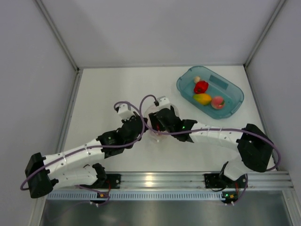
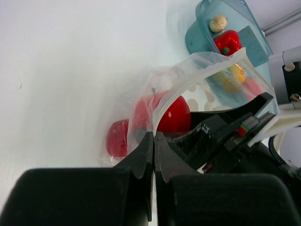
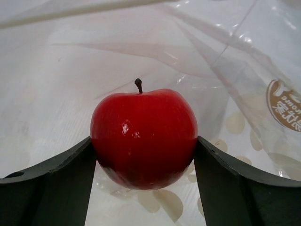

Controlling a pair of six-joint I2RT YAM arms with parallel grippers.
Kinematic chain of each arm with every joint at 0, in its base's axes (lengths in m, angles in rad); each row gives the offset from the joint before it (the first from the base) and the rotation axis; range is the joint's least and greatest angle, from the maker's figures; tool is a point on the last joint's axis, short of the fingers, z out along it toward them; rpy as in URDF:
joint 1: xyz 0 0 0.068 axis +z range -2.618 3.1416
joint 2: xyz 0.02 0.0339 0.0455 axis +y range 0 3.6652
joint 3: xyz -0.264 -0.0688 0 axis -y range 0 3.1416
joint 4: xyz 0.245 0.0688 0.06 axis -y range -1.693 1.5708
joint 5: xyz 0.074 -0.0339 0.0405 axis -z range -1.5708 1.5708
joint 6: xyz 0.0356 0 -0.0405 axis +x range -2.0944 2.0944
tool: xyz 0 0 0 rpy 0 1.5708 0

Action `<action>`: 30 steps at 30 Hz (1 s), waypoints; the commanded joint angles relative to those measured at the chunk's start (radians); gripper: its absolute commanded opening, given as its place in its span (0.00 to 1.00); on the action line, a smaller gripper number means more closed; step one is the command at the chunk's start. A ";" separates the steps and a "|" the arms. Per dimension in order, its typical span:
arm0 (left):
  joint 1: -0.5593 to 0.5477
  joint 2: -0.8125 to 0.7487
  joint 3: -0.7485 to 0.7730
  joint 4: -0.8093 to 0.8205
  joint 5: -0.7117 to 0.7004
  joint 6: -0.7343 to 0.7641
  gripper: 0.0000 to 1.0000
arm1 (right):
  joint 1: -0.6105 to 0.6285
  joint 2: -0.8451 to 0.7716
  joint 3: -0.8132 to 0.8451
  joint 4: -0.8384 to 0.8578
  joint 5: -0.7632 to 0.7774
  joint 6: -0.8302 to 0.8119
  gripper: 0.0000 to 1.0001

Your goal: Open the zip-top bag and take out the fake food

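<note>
The left end effector [image 2: 154,141] is pinching the bag [image 2: 197,92] by its thin, floppy rim, holding the mouth open. The right end effector [image 3: 143,148] is sitting inside the bag, squeezing a red apple [image 3: 141,125] from both sides. The apple is looking glossy, hard and probably slippery, so gripping its widest middle seems safest.

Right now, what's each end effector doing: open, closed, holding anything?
Left end effector: closed, pinching the rim of the zip-top bag.
Right end effector: closed on the red apple.
</note>
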 commanded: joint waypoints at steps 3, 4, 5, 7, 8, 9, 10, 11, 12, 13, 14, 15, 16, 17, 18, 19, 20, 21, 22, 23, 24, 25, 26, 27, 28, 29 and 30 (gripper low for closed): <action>0.004 0.018 0.062 0.022 0.019 0.066 0.00 | 0.054 -0.102 0.087 -0.125 0.017 -0.004 0.34; 0.004 0.016 0.061 0.022 0.017 0.065 0.00 | 0.062 -0.110 0.093 -0.150 0.024 0.004 0.34; 0.004 0.016 0.062 0.021 0.016 0.065 0.00 | 0.065 -0.130 0.098 -0.165 0.027 0.007 0.34; 0.004 0.019 0.056 0.021 0.008 0.068 0.00 | 0.069 -0.156 0.096 -0.173 0.026 0.007 0.34; 0.004 0.019 0.055 0.021 0.008 0.068 0.00 | 0.071 -0.182 0.093 -0.175 0.023 0.007 0.34; 0.002 0.019 0.053 0.021 0.008 0.066 0.00 | 0.071 -0.194 0.087 -0.175 0.017 0.004 0.34; 0.004 0.021 0.052 0.021 0.008 0.065 0.00 | 0.073 -0.208 0.082 -0.176 0.017 0.004 0.34; 0.002 0.024 0.052 0.021 0.008 0.065 0.00 | 0.073 -0.232 0.079 -0.168 0.017 0.001 0.33; 0.004 0.027 0.052 0.021 0.009 0.065 0.00 | 0.073 -0.245 0.075 -0.171 0.017 -0.001 0.33; 0.004 0.029 0.052 0.022 0.011 0.065 0.00 | 0.073 -0.255 0.073 -0.171 0.018 -0.005 0.33; 0.004 0.033 0.052 0.021 0.012 0.065 0.00 | 0.073 -0.278 0.073 -0.173 0.015 -0.008 0.33; 0.002 0.035 0.052 0.021 0.012 0.065 0.00 | 0.073 -0.291 0.073 -0.173 0.011 -0.010 0.33; 0.002 0.038 0.052 0.021 0.012 0.065 0.00 | 0.073 -0.303 0.073 -0.173 0.003 -0.013 0.33; 0.004 0.041 0.052 0.021 0.012 0.065 0.00 | 0.073 -0.327 0.075 -0.173 -0.008 -0.017 0.34; 0.004 0.042 0.050 0.021 0.012 0.063 0.00 | 0.073 -0.338 0.078 -0.175 -0.014 -0.019 0.33; 0.002 0.042 0.049 0.021 0.011 0.060 0.00 | 0.073 -0.350 0.079 -0.178 -0.017 -0.021 0.33; 0.002 0.044 0.047 0.021 0.009 0.058 0.00 | 0.073 -0.375 0.081 -0.176 -0.020 -0.022 0.33; 0.002 0.044 0.045 0.021 0.008 0.057 0.00 | 0.070 -0.387 0.082 -0.179 -0.022 -0.019 0.33; 0.002 0.044 0.042 0.019 0.006 0.052 0.00 | 0.062 -0.404 0.082 -0.173 -0.025 -0.016 0.33; 0.004 0.042 0.042 0.019 0.003 0.048 0.00 | 0.059 -0.438 0.081 -0.170 -0.023 -0.013 0.32; 0.004 0.041 0.036 0.019 -0.003 0.045 0.00 | 0.054 -0.455 0.081 -0.168 -0.014 -0.010 0.32; 0.004 0.038 0.033 0.019 -0.006 0.040 0.00 | 0.044 -0.473 0.081 -0.165 -0.008 -0.008 0.32; 0.004 0.033 0.032 0.021 -0.009 0.040 0.00 | 0.037 -0.507 0.081 -0.165 0.004 -0.008 0.31; 0.004 0.033 0.027 0.019 -0.011 0.040 0.00 | 0.030 -0.522 0.088 -0.171 0.029 -0.008 0.31; 0.004 0.029 0.025 0.019 -0.011 0.040 0.00 | 0.010 -0.539 0.091 -0.188 0.047 -0.013 0.31; 0.005 0.024 0.024 0.018 -0.012 0.040 0.00 | -0.004 -0.564 0.098 -0.196 0.060 -0.016 0.31; 0.004 0.021 0.021 0.019 -0.012 0.042 0.00 | -0.024 -0.573 0.108 -0.205 0.064 -0.017 0.31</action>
